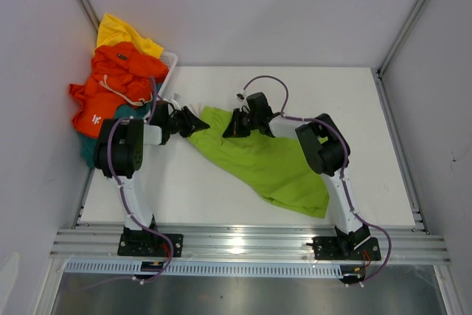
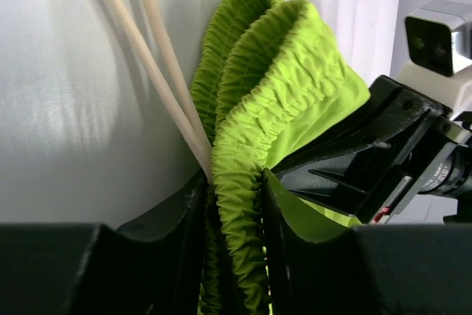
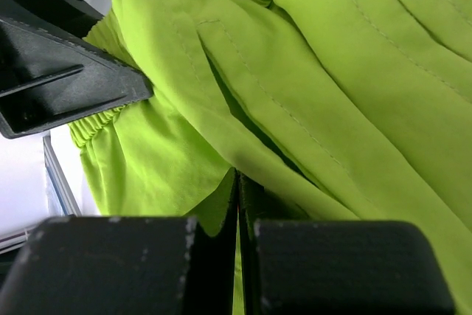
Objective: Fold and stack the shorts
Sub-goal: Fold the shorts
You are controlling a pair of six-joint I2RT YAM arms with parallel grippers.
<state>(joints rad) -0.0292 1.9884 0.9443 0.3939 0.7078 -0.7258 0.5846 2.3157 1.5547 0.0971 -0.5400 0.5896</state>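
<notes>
Though hidden from above, wrist views show left tool point(image 2: 234, 182) and right tool point(image 3: 237, 197) pinching lime shorts point(image 1: 274, 161).

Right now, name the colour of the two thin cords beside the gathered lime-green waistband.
Cream. The two thin cords show best in the left wrist view.

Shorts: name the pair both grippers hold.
The lime green shorts, pinched by the left gripper and right gripper; the orange, yellow and teal heap lies apart, far left.

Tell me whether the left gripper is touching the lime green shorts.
Touching: the left wrist view shows the lime green shorts bunched inside the left gripper, pressed against both jaws.
</notes>
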